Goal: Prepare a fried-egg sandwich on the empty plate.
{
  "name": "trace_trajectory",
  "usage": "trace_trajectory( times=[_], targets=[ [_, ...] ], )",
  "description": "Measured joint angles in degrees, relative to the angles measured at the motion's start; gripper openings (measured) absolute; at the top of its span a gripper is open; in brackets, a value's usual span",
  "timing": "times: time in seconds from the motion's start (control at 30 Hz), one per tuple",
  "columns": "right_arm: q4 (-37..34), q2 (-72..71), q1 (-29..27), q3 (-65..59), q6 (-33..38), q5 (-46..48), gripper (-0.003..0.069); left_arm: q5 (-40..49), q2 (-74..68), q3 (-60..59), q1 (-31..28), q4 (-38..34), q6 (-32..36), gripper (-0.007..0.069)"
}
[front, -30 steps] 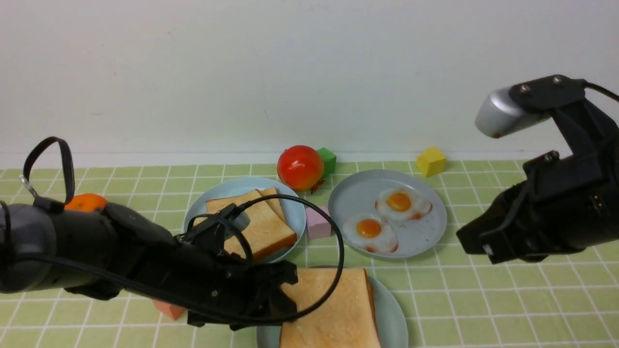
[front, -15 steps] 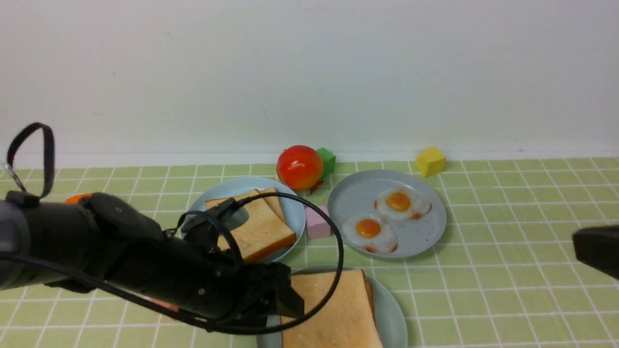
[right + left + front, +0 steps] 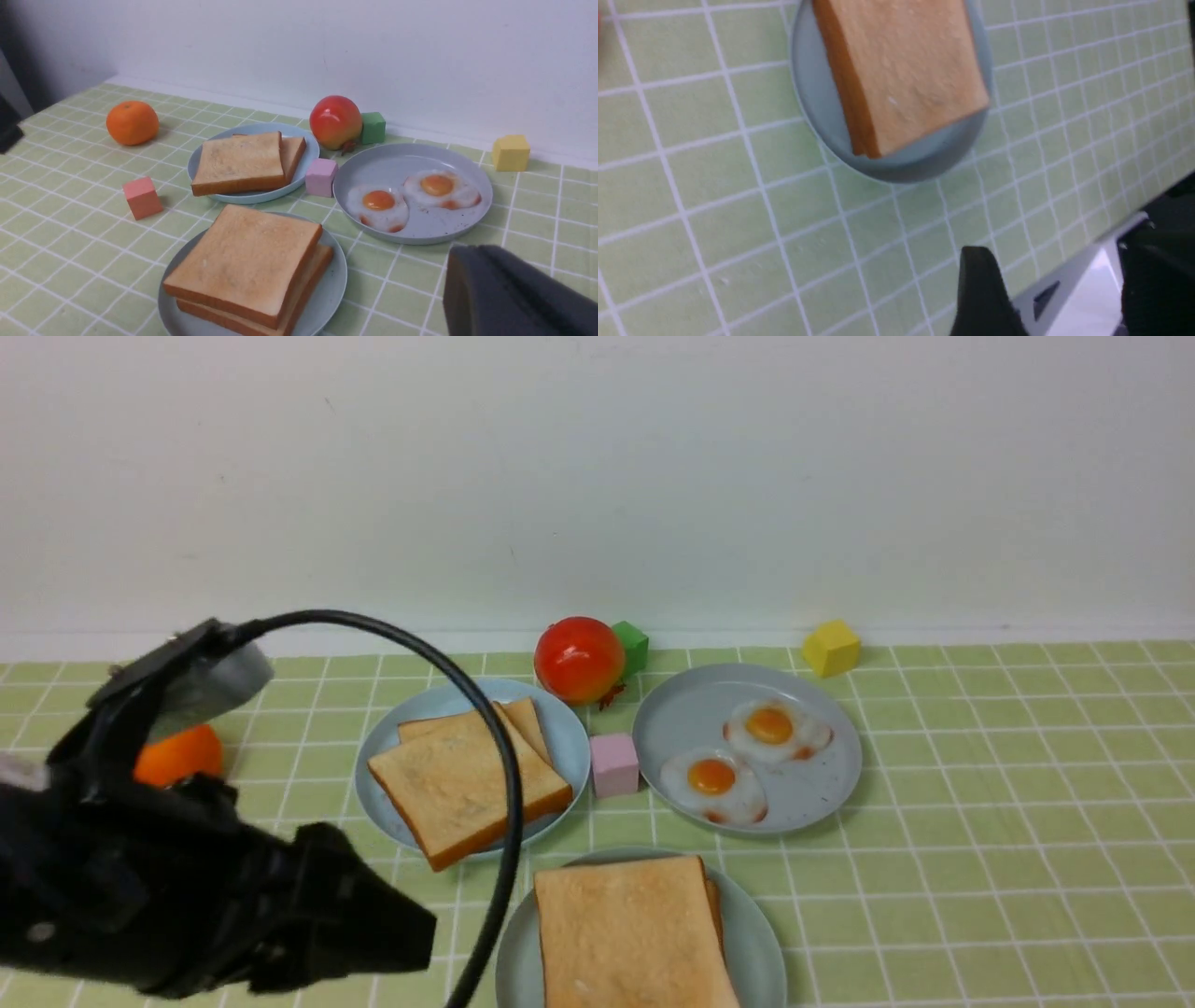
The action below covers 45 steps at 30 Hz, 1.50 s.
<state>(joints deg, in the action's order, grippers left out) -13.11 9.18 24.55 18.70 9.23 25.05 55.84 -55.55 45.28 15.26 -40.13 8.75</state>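
Observation:
The pale mint-blue plate [image 3: 758,947] stands at the near middle and carries two stacked golden toast slices [image 3: 630,933]. No egg shows between them in any view. The plate [image 3: 329,289] and stack [image 3: 245,261] also show in the right wrist view, and in the left wrist view as plate [image 3: 817,107] and stack [image 3: 906,70]. My left gripper [image 3: 1064,298] is open and empty, off the plate towards the table's front edge. My left arm [image 3: 187,896] fills the near left. My right gripper [image 3: 467,263] is shut and empty, well away from the egg plate, and is out of the front view.
A bluer plate [image 3: 560,728] holds two overlapped toast slices [image 3: 462,784]. Another plate [image 3: 681,709] holds two fried eggs [image 3: 714,784]. A pink cube [image 3: 614,764] sits between them. A red fruit [image 3: 579,659], green cube [image 3: 633,646], yellow cube [image 3: 831,647], orange [image 3: 182,753] and salmon cube [image 3: 141,197] stand around.
My left arm has pulled back from the near plate's toast stack to the near left. My right arm has drawn back out of the front view.

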Motion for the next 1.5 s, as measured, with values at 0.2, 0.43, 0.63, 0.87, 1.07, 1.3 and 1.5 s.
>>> trace_trajectory(
  times=[0.2,0.43,0.63,0.87,1.07,1.3,1.5],
  targets=[
    [0.0,-0.1,0.0,-2.0,0.0,0.0,0.0004,8.3,17.1,-0.1,0.0,2.5,-7.1,0.0136],
    [-0.1,-0.1,0.0,-2.2,0.0,0.5,0.0007,5.8,26.0,-0.1,0.0,14.8,-11.9,-0.0013],
    [0.0,-0.1,0.0,-2.3,0.0,0.8,0.0013,5.0,26.4,-0.1,0.0,19.3,-12.1,-0.0013],
    [0.0,-0.1,0.0,-2.3,0.0,0.9,0.0018,4.9,26.4,-0.1,0.0,19.4,-12.2,-0.0013],
    [0.0,-0.1,0.0,-2.3,0.0,0.9,0.0027,-2.2,30.8,-3.8,-0.9,26.3,-10.8,-0.0013],
    [0.0,-0.1,0.0,-2.3,0.0,1.0,0.0031,-18.1,47.8,-23.9,-6.3,42.3,-21.4,-0.0013],
    [-0.1,-0.1,0.0,-2.3,0.0,1.2,0.0038,-27.9,56.1,-42.6,-9.9,44.1,-24.4,-0.0013]
  ],
)
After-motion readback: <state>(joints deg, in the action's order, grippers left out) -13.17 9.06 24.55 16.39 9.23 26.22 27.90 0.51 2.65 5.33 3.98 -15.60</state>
